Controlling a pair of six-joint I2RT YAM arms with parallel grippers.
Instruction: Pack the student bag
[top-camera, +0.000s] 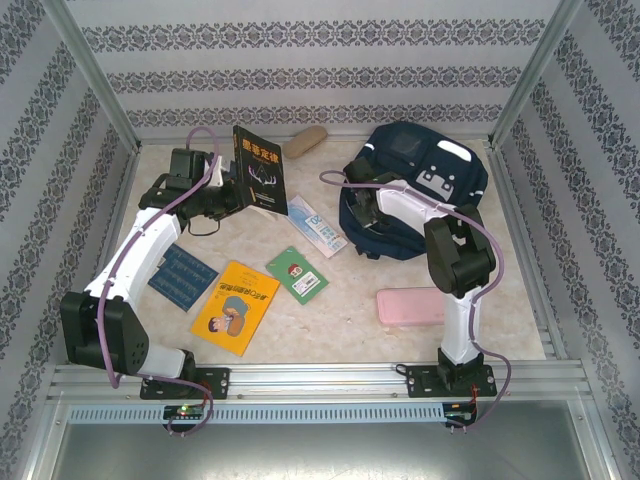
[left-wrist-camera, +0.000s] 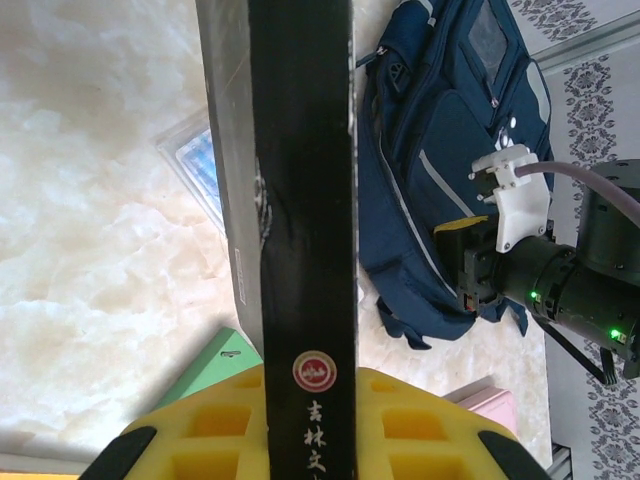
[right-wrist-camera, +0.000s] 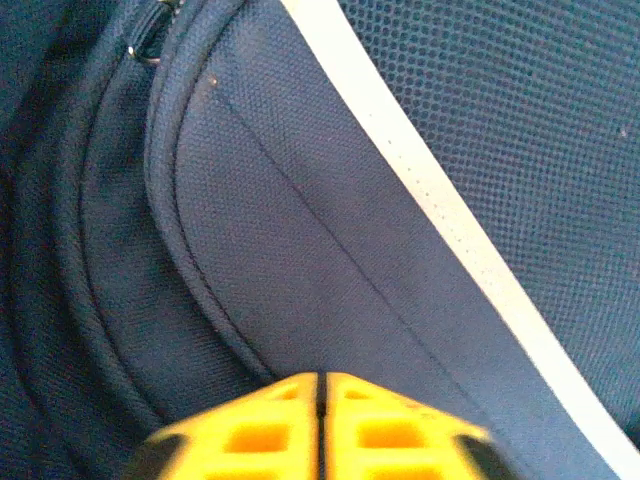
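The navy student bag (top-camera: 415, 185) lies at the back right of the table, its white stripe crossing the fabric (right-wrist-camera: 450, 220). My right gripper (top-camera: 356, 200) is at its left side. The yellow fingertips (right-wrist-camera: 290, 400) are pressed together against the navy fabric beside a piped seam, with nothing between them. My left gripper (top-camera: 222, 185) holds a black book (top-camera: 258, 170) upright above the table. The book's spine (left-wrist-camera: 305, 200) runs between the yellow pads (left-wrist-camera: 420, 420). The bag (left-wrist-camera: 440, 170) lies to the right of the book, with the right arm (left-wrist-camera: 560, 290) on it.
On the table lie a white-blue packet (top-camera: 317, 226), a green booklet (top-camera: 297, 274), a yellow book (top-camera: 235, 308), a blue patterned notebook (top-camera: 183, 276), a pink case (top-camera: 410, 307) and a tan pouch (top-camera: 306, 142). Aluminium posts and papered walls enclose the table.
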